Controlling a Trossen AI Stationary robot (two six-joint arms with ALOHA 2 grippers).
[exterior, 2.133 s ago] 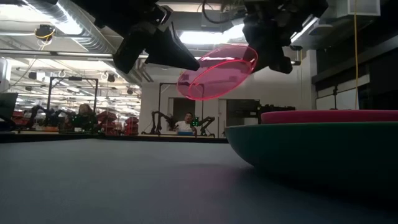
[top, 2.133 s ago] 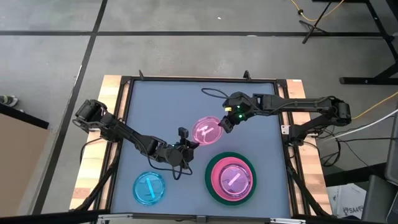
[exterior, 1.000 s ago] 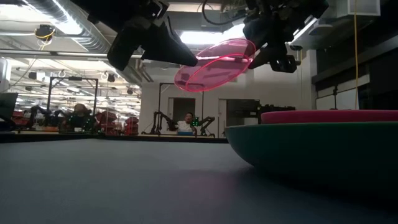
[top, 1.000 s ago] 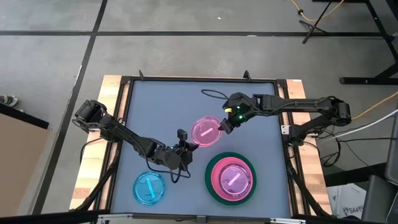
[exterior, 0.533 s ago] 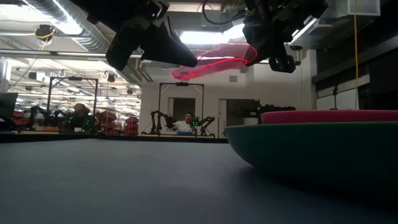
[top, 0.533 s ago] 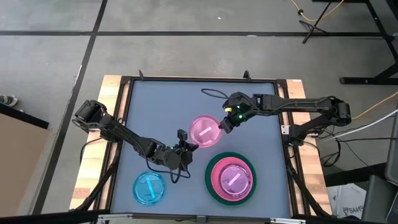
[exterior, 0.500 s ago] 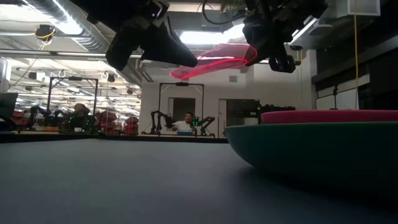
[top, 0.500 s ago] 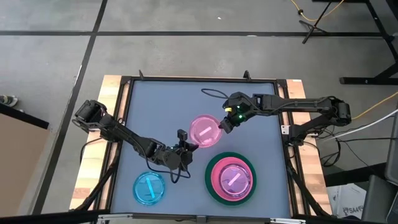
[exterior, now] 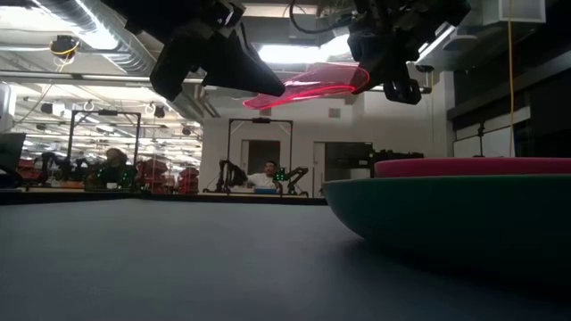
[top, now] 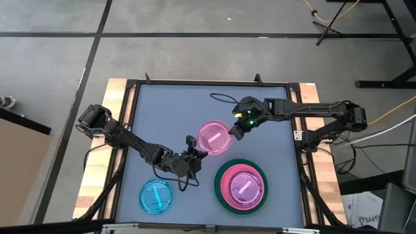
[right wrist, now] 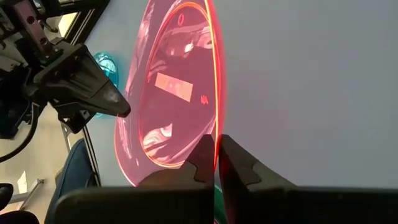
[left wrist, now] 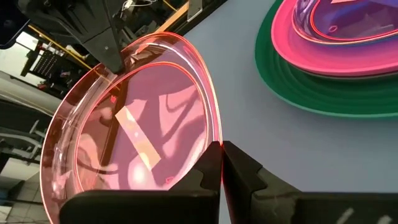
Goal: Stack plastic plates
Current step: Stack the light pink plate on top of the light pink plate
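A small translucent pink plate point(top: 214, 137) hangs in the air over the table's middle, held between both grippers. My left gripper point(top: 198, 151) is shut on its near-left rim and my right gripper point(top: 233, 131) on its far-right rim. The low view shows the pink plate point(exterior: 312, 89) almost edge-on, high above the table. A large green plate point(top: 223, 198) lies at the near right, bearing an opaque pink plate point(top: 225, 184) and a small translucent pink one point(top: 244, 186). A translucent blue plate point(top: 156, 195) rests flat at the near left. My left gripper point(left wrist: 221, 149) pinches the plate's rim point(left wrist: 216, 132) between its two fingers, coming from the table's near left and slanting down. The plate is lifted clear and lies nearly level. My right gripper point(right wrist: 216, 144) pinches the opposite rim point(right wrist: 217, 121) between its two fingers, slanting down from the far right.
A black cable point(top: 224, 97) loops over the table's far middle. Bare table surface point(top: 169, 117) lies at the far left. A black frame borders the table.
My right gripper has shut on the pink plate's far-right rim. The plate, tilted with its face showing a second ago, has tipped to nearly level while still held up by my left gripper. Both arms have stayed in place.
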